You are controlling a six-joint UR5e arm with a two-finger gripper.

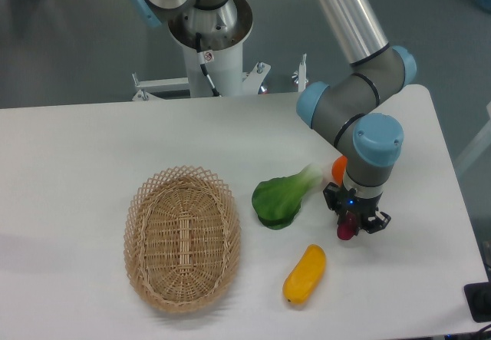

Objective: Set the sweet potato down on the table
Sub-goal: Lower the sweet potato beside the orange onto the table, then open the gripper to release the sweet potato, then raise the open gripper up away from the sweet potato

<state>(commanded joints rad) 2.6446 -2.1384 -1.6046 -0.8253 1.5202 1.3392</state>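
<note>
Silver tube arm point(345, 10), grey joints, light-blue caps, black wrist, blue LED.

Probably a robotics lab: pedestal-mounted arm point(360, 110), white table point(92, 148), grey floor point(77, 41).
</note>
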